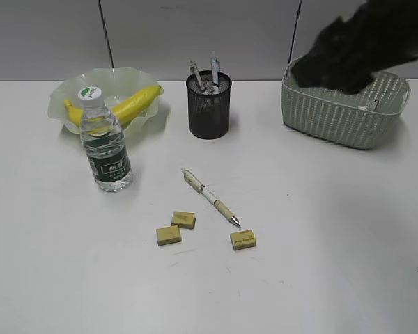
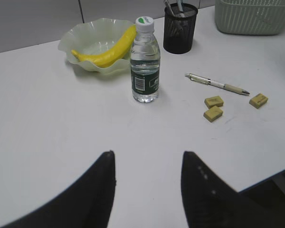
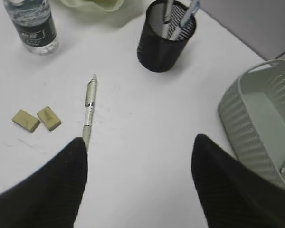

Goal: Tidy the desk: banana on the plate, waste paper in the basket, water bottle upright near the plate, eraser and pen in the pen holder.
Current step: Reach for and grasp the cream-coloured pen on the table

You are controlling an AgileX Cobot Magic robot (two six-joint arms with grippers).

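At the far left of the white worktop [image 1: 320, 264] we see the banana [image 1: 129, 106] lying in the wavy-rimmed plate [image 1: 63, 94]. Just in front of the plate, the water bottle [image 1: 105, 142] stands upright with its cap on. The left end effector [image 2: 147, 190] shows only in its wrist view, hanging over bare worktop nearer than the bottle, its two dark fingers spread with nothing between them. Toward the middle, the black mesh pen holder [image 1: 209, 108] stands at the far side with two pens in it. Nearer, a loose pen [image 1: 210, 197] lies flat at a slant, and three tan erasers [image 1: 183, 220] lie around its near end: two close together on its left, one apart on its right. At the far right sits the pale green basket [image 1: 341, 115]; a pale scrap shows inside by its right wall, too small for us to identify. The right end effector [image 3: 140, 180] is spread and empty; in the exterior view its arm is a dark blur over the basket's far left corner.
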